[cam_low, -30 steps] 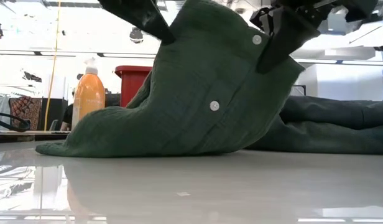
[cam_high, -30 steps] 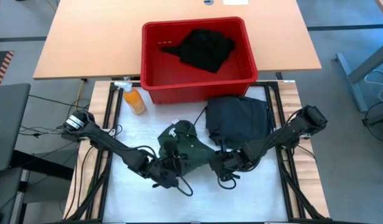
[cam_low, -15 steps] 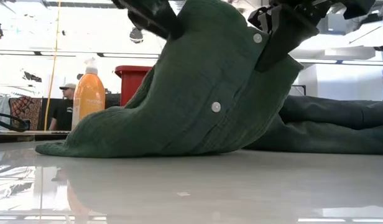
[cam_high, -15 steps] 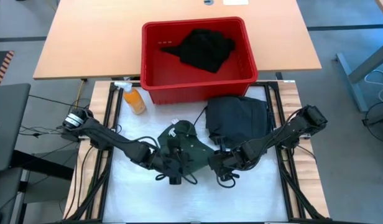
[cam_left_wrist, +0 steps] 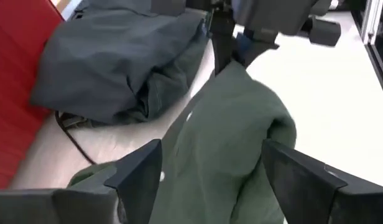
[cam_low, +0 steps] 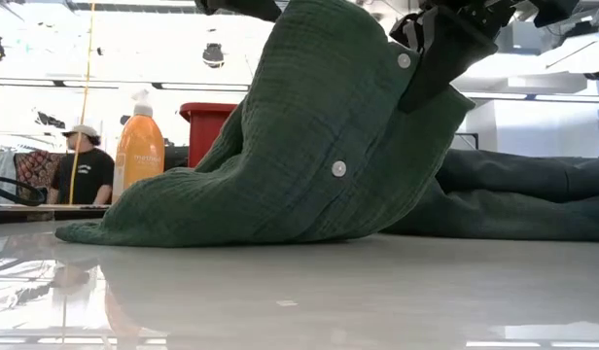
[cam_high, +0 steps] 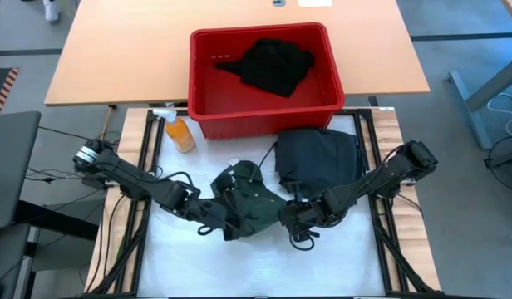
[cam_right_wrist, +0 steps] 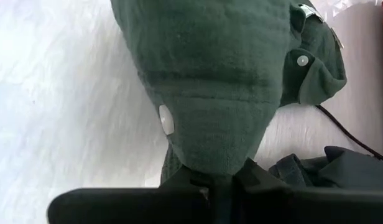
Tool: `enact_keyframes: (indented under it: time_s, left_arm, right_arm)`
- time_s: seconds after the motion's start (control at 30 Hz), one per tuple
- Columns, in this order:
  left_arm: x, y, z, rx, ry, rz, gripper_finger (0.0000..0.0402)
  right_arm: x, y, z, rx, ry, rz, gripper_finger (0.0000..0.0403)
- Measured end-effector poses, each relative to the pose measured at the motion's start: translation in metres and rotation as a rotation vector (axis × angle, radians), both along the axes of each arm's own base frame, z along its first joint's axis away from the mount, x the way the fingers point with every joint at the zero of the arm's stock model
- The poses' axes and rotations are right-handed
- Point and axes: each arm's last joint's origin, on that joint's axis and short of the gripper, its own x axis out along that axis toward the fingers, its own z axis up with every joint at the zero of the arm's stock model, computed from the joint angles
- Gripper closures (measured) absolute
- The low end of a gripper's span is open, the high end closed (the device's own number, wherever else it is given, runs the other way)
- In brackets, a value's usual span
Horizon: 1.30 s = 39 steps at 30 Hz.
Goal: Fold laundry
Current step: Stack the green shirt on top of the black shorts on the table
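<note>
- High view: green buttoned shirt (cam_high: 249,202) lies in a rumpled heap on the white table (cam_high: 347,266), mid-table, between the two arms. Left gripper (cam_high: 213,226) sits at the shirt's left edge; right gripper (cam_high: 291,218) at its right edge. A dark folded garment (cam_high: 318,158) lies just behind the shirt, in front of the red basket (cam_high: 202,100), which holds a black garment (cam_high: 273,65). Orange spray bottle (cam_high: 178,133) stands beside the basket.
- Low view: shirt hangs tent-like from one raised point, hem resting on the table; white buttons show along the placket. Judged light, soft and limp, not slippery; it drapes rather than holds shape.
- Left wrist view: left pincer stands wide, fingers (cam_left_wrist: 138,171) apart with green cloth lying between them and nothing clamped.
- Right wrist view: right pincer is pinched tight on a bunched fold of the shirt (cam_right_wrist: 210,93), lifting it.
- Handling note: best taken at a seam, the collar or a hem corner, where doubled cloth gives the pads something to bite; a single layer will likely slip or bunch. Two spread holds are needed to keep an edge straight for a fold.
</note>
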Motion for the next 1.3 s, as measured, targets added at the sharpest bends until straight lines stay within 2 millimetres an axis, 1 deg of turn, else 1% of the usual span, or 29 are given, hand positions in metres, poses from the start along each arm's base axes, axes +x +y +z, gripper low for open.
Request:
enact_keyframes:
  time_s: [0.1, 0.23, 0.37, 0.5, 0.6, 0.73, 0.83, 1.0, 1.13, 1.3]
  left_arm:
    - [0.006, -0.006, -0.007, -0.003, 0.003, -0.017, 0.0122]
    - [0.009, -0.021, -0.015, -0.005, 0.008, -0.111, 0.0111]
    - [0.007, -0.028, -0.015, 0.033, -0.010, -0.110, 0.0103]
    - [0.008, -0.026, -0.014, 0.031, -0.022, -0.083, 0.0099]
    - [0.018, -0.024, -0.018, 0.016, -0.052, -0.064, 0.0099]
    - [0.033, -0.023, -0.030, -0.006, -0.082, -0.057, 0.0099]
    - [0.038, -0.020, -0.035, 0.000, -0.083, -0.031, 0.0099]
    - [0.041, -0.009, -0.039, -0.045, -0.044, 0.003, 0.0099]
    - [0.043, -0.006, -0.040, -0.075, -0.048, 0.016, 0.0099]
    - [0.049, -0.007, -0.056, -0.114, 0.018, -0.020, 0.0099]
  right_arm:
    - [0.000, 0.000, 0.000, 0.009, -0.001, -0.009, 0.0373]
    - [0.000, 0.000, 0.000, 0.028, 0.007, -0.003, 0.0373]
    - [0.001, -0.001, 0.000, 0.029, 0.007, -0.006, 0.0372]
    - [0.002, -0.003, 0.000, 0.033, 0.005, -0.011, 0.0373]
    - [0.002, -0.005, 0.000, 0.036, 0.005, -0.015, 0.0373]
    - [0.003, -0.005, 0.000, 0.036, 0.003, -0.016, 0.0374]
    - [0.004, -0.007, 0.000, 0.042, 0.003, -0.021, 0.0373]
    - [0.006, -0.010, 0.000, 0.053, -0.002, -0.026, 0.0373]
    - [0.009, -0.009, 0.002, 0.066, -0.032, -0.025, 0.0373]
    - [0.010, -0.008, 0.007, 0.064, -0.040, -0.018, 0.0373]
